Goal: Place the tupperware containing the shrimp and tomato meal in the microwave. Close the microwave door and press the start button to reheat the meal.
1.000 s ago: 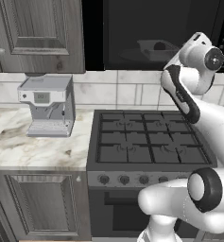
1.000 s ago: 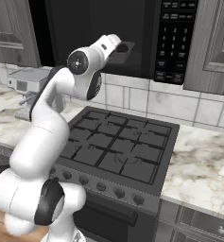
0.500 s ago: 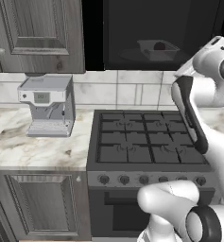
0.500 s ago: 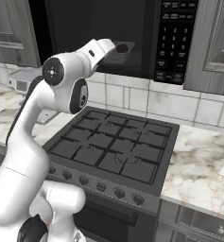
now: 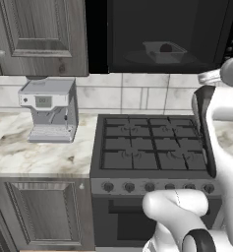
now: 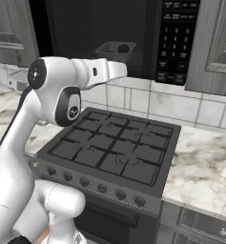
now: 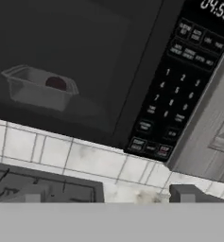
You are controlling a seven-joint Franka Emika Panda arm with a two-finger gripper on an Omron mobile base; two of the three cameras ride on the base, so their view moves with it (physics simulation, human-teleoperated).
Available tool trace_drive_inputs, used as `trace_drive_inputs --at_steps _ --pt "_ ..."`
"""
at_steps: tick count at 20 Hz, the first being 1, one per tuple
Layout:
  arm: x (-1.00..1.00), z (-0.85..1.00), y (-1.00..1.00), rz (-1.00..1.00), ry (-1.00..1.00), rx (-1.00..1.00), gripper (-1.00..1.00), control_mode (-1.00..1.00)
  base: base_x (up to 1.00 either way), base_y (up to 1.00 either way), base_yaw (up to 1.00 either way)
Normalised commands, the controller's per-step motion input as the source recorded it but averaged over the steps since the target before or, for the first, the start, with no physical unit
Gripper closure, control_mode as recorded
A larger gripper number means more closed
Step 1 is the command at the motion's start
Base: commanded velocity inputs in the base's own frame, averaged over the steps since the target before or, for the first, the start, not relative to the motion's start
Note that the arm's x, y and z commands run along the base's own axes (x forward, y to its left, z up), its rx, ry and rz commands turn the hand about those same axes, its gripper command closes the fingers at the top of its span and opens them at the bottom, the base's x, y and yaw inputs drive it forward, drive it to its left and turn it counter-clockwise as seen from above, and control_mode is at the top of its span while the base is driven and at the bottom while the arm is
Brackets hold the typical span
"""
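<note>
Kinda hard to see much inside the microwave (image 5: 167,37), interior's v dark. The tupperware (image 5: 163,51) sits in there on the floor of the cavity, clear greyish plastic w/ a flared rim, shallow rectangle. Something dark reddish & round pokes up in it (image 7: 56,83), prob the tomato, but the shrimp bits I can't make out at all.

Microwave door: a tall black strip at the left edge of the opening in the left base view might be it swung open edge-on, can't tell for sure.

Gripper (image 7: 108,196): just the 2 dark finger tips at the bottom of the hand view, set wide apart, nothing between them, so wide open & holding nothing. It's outside the cavity, below it, by the white tiled backsplash (image 7: 85,158).

Button strip (image 7: 172,90) is glossy black w/ small pale keys, labels too blurry to read, clock cut off at the top edge. Stove (image 5: 152,147) has dark matte grates; arm (image 6: 62,95) covers part of it. Marble-look counter (image 5: 39,150), grey coffee machine (image 5: 49,110) on it.
</note>
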Motion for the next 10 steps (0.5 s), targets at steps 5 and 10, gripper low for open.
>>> trace_drive_inputs --at_steps 5,10 --pt "-0.84 -0.09 -0.56 -0.06 -0.09 0.61 -1.0 -1.0 0.0 0.0 0.0" --pt "-0.26 -0.19 -0.43 0.0 -0.09 0.53 -1.0 -1.0 0.0 0.0 0.0"
